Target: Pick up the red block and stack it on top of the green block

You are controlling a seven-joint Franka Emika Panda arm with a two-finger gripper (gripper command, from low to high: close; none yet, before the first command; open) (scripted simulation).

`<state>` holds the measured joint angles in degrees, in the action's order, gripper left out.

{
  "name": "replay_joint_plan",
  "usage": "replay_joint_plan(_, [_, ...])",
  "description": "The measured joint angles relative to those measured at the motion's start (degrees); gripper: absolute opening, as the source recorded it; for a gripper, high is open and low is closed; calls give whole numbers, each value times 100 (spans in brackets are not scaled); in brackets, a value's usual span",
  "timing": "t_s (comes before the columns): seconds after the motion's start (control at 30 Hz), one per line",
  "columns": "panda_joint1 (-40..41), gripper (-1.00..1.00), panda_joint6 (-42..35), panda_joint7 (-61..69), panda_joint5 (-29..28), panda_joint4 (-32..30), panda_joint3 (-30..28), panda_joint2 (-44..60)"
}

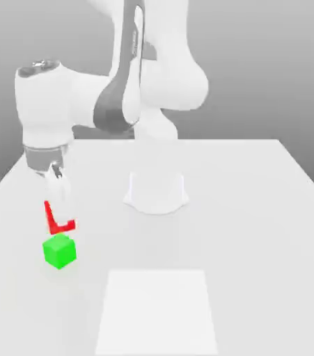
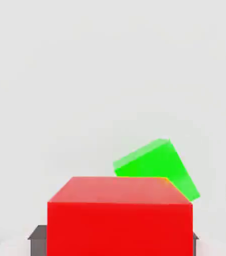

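The red block (image 1: 51,217) sits between the white fingers of my gripper (image 1: 60,210), near the exterior view's left side of the table. The gripper is shut on it, and the fingers hide the block's middle. The green block (image 1: 60,251) rests on the table just in front of and below the red one, very close to it; I cannot tell whether they touch. In the hand view the red block (image 2: 120,220) is held between dark finger pads (image 2: 36,241), with the green block (image 2: 157,165) turned at an angle just beyond it.
The arm's white round base (image 1: 156,192) stands at the middle of the white table (image 1: 257,208). A paler square patch (image 1: 157,309) lies flat on the table near its front edge.
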<state>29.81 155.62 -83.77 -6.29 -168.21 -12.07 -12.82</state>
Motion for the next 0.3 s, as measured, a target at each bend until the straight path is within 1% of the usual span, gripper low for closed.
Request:
replay_joint_plan(0.1, [-65,-100,533,113,206,3,-79,539])
replay_joint_plan(0.2, [-169,-100,1116,356,571,21,-73,1150])
replay_joint_plan(0.23, [-157,100,1256,440,692,25,-11,1298])
replay_joint_plan(0.3, [-163,100,1256,440,692,25,-10,1298])
